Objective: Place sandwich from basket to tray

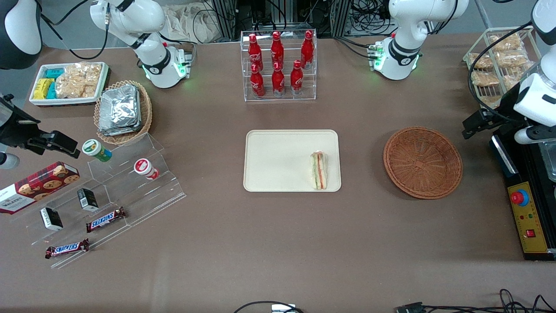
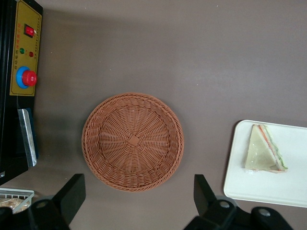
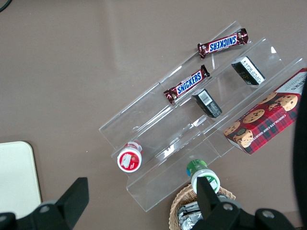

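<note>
The sandwich [image 1: 319,170] lies on the cream tray [image 1: 278,148], near the tray's edge that faces the basket. The reddish-brown wicker basket [image 1: 422,161] sits beside the tray, toward the working arm's end, and holds nothing. My left gripper [image 1: 472,125] hangs high above the table, just outside the basket's rim at the working arm's end. It is open and empty. The left wrist view looks down on the basket [image 2: 133,141], with the sandwich [image 2: 264,151] on the tray [image 2: 254,187], and the gripper [image 2: 138,197] has its black fingers [image 2: 72,191] spread wide.
A black and yellow control box [image 1: 525,217] with a red button lies close by the gripper. A wire rack of bread packets [image 1: 499,56] stands farther back. A cola bottle rack [image 1: 278,65], a tan basket of foil packets [image 1: 123,111] and an acrylic snack stand [image 1: 113,191] stand elsewhere.
</note>
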Controlling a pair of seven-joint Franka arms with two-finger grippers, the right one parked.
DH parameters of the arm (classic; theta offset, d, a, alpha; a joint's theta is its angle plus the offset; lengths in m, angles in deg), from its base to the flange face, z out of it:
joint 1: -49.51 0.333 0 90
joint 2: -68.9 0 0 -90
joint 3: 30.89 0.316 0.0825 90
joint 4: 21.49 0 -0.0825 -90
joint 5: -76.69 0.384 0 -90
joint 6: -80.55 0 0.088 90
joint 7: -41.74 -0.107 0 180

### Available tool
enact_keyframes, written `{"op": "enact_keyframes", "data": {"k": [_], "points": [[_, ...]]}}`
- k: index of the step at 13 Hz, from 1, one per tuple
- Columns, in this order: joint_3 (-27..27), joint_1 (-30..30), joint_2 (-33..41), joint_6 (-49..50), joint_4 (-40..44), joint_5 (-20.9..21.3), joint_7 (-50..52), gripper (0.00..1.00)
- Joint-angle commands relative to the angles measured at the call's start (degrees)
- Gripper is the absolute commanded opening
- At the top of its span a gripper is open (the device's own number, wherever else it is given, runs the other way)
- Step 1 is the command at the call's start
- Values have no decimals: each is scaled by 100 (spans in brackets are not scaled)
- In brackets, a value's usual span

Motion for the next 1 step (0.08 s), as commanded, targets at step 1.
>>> {"op": "enact_keyframes", "data": {"k": [1], "points": [[-23, -38, 46, -30, 26, -51, -118, 100]]}}
